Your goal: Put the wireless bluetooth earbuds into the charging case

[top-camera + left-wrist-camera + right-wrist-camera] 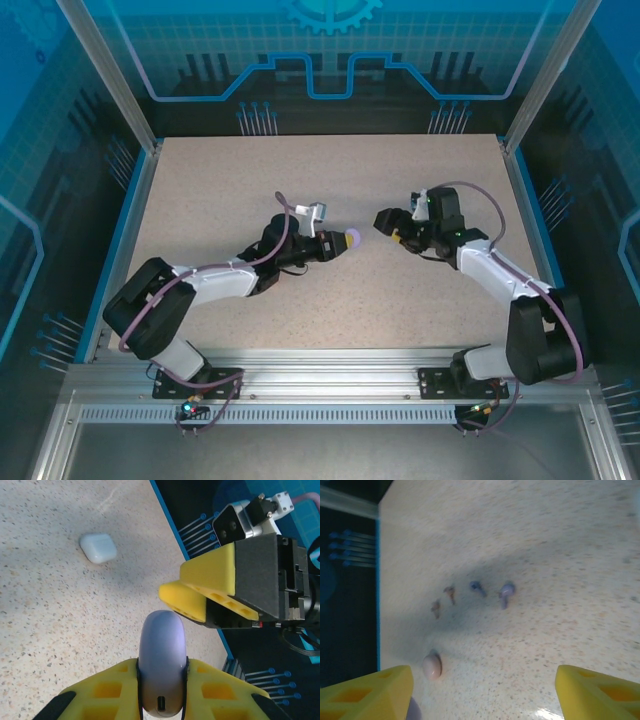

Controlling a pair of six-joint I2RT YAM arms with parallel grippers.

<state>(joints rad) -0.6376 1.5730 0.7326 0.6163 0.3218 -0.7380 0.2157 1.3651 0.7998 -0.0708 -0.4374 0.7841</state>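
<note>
The left hand (338,242) is near the middle of the counter (200,180). Its yellow fingers (95,695) pinch a purple case (161,645), which is shut and sticks out past the fingertips. The right hand (386,220) hangs just beside that case, its tips facing it, and its fingers (370,690) are spread wide with nothing between them. In the right wrist view the earbuds lie loose on the counter beyond that hand, apart from it and nearer its left-side finger. Two are purple earbuds (506,592) and, just beside them, two are pink earbuds (450,592), all in a rough row not far from a blue-trimmed edge of the counter. Closer to that finger sits a rounded pale pink thing (432,665), likely another case, though the view is too blurred to be sure. In the left wrist view a white case (98,547) lies shut on the counter, well apart from the left hand and near the counter's edge.
</note>
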